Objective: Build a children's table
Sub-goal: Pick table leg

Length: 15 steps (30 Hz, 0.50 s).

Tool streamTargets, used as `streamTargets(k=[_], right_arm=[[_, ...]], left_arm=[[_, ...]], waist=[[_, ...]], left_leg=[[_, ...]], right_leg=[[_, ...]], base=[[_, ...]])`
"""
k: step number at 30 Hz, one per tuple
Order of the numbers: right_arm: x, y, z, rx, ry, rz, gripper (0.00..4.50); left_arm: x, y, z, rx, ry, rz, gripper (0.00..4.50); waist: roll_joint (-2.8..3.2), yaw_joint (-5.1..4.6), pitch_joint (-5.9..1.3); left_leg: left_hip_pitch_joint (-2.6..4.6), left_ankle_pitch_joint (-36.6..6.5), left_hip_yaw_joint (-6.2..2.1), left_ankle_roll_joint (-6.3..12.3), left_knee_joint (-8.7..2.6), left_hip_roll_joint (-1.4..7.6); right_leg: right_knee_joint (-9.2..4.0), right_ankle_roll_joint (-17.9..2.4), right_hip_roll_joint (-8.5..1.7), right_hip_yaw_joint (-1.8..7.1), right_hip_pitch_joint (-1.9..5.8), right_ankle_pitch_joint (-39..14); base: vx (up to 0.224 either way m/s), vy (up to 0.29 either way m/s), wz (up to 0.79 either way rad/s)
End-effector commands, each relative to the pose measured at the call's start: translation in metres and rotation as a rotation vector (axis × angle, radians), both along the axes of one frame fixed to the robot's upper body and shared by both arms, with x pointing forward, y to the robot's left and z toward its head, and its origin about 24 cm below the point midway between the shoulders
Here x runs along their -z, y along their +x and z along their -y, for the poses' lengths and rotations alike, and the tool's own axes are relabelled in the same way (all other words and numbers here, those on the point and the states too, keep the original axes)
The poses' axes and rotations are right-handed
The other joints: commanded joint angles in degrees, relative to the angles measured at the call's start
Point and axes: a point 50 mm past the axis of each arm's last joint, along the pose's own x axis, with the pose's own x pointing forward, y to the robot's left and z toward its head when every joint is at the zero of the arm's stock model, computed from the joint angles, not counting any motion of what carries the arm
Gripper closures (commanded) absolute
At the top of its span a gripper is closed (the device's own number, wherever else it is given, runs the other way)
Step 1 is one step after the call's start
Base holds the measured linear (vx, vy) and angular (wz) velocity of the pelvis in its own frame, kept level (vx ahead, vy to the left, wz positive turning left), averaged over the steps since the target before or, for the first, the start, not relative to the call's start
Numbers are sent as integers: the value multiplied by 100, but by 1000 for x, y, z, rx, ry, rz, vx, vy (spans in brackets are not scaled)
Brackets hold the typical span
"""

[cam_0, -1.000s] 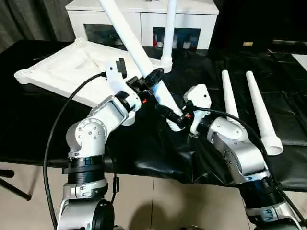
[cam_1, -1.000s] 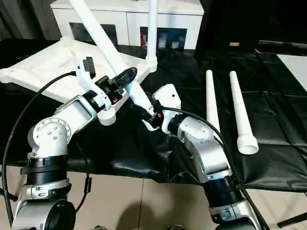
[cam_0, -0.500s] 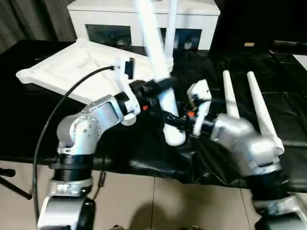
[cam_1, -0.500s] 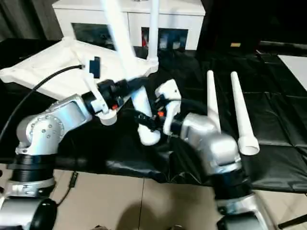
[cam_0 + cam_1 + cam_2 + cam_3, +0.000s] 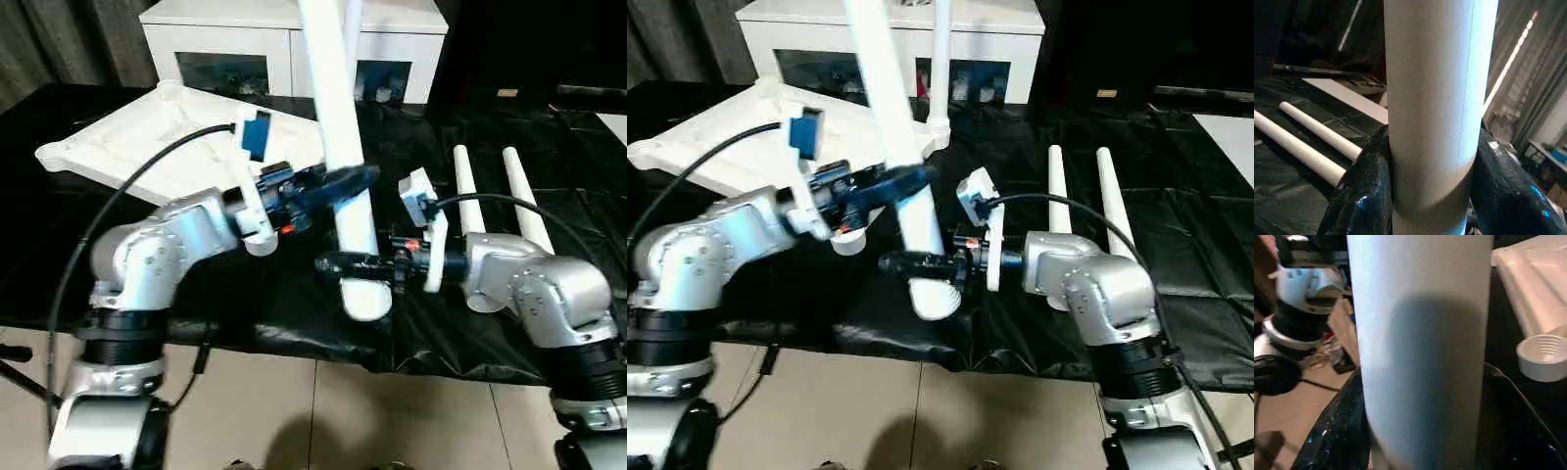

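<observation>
Here, leftmost on the black-covered table (image 5: 59, 245), the white tabletop (image 5: 147, 147) lies underside up, ribs showing. One leg already stands upright in its far corner socket (image 5: 939, 125), in front of the white cabinet (image 5: 225, 49).

My left gripper (image 5: 338, 183) is clamped across a second leg (image 5: 338, 147), both black fingers (image 5: 1359, 191) pressed against its sides. That leg stands nearly upright, tilted slightly, with its wide open end (image 5: 364, 299) low over the table's front edge.

My right gripper (image 5: 338, 262) grips the same leg lower down, near the wide end, fingers (image 5: 1327, 440) on either side of the tube.

To the right, two spare legs (image 5: 490, 211) lie side by side on the black cloth, narrow ends pointing away from me.
</observation>
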Motion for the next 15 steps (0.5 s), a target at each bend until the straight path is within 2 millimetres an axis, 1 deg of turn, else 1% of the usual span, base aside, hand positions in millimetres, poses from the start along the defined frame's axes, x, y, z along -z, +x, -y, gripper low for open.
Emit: streamTargets(k=[1, 2, 4, 6, 9, 10, 11, 13, 15], right_arm=[[-9, 0, 5, 9, 10, 28, 175], [-10, -2, 5, -5, 13, 22, 192], [-11, -3, 5, -8, 17, 17, 192], [-11, -4, 5, -12, 17, 13, 213], [-9, -4, 2, -3, 9, 22, 237], [-9, -4, 2, -2, 8, 24, 237], [-8, -4, 0, 10, 0, 36, 251], [-7, -4, -2, 18, -3, 42, 259], [-3, -2, -6, 51, -30, 57, 260]], left_arm=[[-1, -5, 2, 45, 16, 16, 264], [0, -6, 2, 56, 24, 19, 264], [0, -6, 1, 59, 37, 24, 264], [1, -5, 1, 53, 40, 30, 264], [1, -4, 2, 50, 35, 32, 264], [1, -4, 2, 49, 35, 32, 264], [2, -4, 2, 48, 32, 31, 264], [2, -5, 2, 48, 30, 30, 264], [4, -4, 2, 43, 29, 27, 264]], waist=[[-63, 19, -462], [-51, 37, -463], [-53, 48, -454], [-46, 60, -452], [-58, 69, -443], [-54, 72, -442], [-54, 69, -440], [-52, 66, -441], [-63, 58, -442]], left_leg=[[62, -513, -5, 279, -441, 153], [83, -551, 0, 247, -440, 152], [68, -607, -6, 199, -452, 150], [79, -675, -4, 149, -453, 153], [70, -762, -5, 75, -462, 150], [70, -783, -7, 62, -464, 150], [66, -814, -11, 35, -470, 151], [65, -838, -15, 10, -472, 153], [39, -830, -24, -20, -479, 145]], right_leg=[[-336, -1412, -136, 196, 402, -910], [-346, -1396, -131, 200, 386, -983], [-352, -1334, -128, 199, 394, -1109], [-361, -1283, -134, 205, 382, -1217], [-387, -1205, -132, 205, 376, -1412], [-387, -1190, -135, 204, 375, -1450], [-392, -1161, -136, 200, 374, -1523], [-395, -1130, -136, 199, 370, -1560], [-397, -1055, -138, 195, 378, -1629]], base=[[0, 0, 0], [0, 0, 0], [0, 0, 0], [0, 0, 0], [0, 0, 0], [0, 0, 0], [0, 0, 0], [0, 0, 0], [0, 0, 0]])
